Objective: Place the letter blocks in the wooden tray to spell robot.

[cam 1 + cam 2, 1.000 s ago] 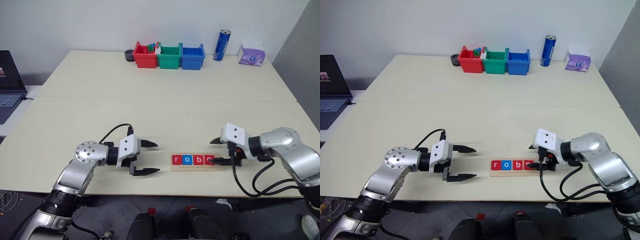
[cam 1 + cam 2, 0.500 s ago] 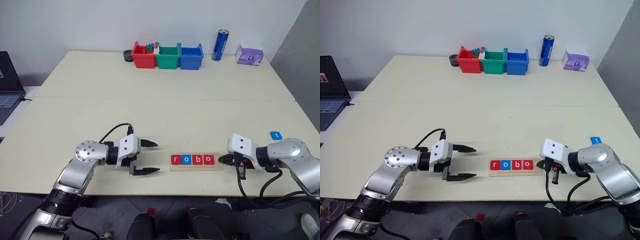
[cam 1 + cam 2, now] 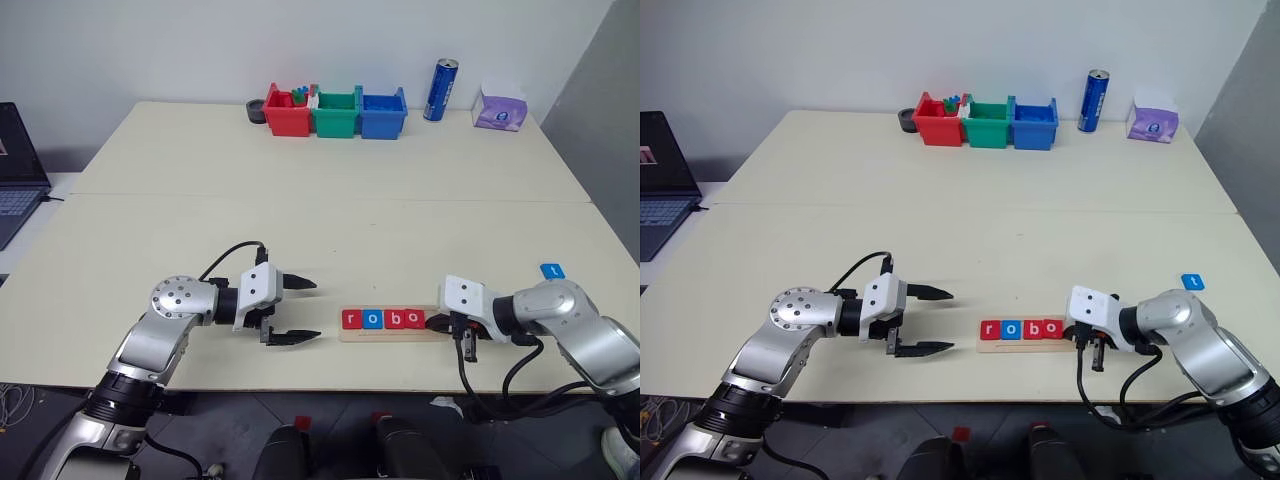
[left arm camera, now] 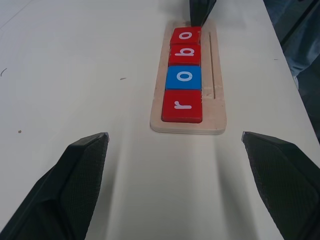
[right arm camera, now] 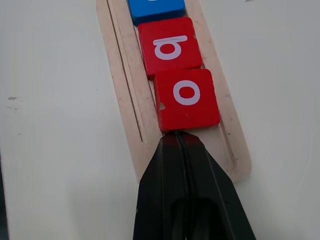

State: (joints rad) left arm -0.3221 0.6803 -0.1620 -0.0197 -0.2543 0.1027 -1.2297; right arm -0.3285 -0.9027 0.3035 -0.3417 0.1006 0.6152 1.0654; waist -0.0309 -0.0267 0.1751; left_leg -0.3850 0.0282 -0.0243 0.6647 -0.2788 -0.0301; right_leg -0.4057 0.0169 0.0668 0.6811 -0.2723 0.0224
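Wooden tray (image 3: 392, 322) sits low in the centre of the frame, close to the near edge of the surface (image 3: 330, 215), and there's plenty of bare room above it. Four letter blocks (image 3: 384, 319) line up in it: red r, blue o, red b, red o, with the right end slot bare. The blue t block (image 3: 552, 271) lies apart at the right, near that edge. Right gripper (image 5: 178, 137) has its jaws pressed shut, holding nothing, tips touching the last red o. Left gripper (image 3: 305, 310), left of the tray, has its jaws spread wide and empty.
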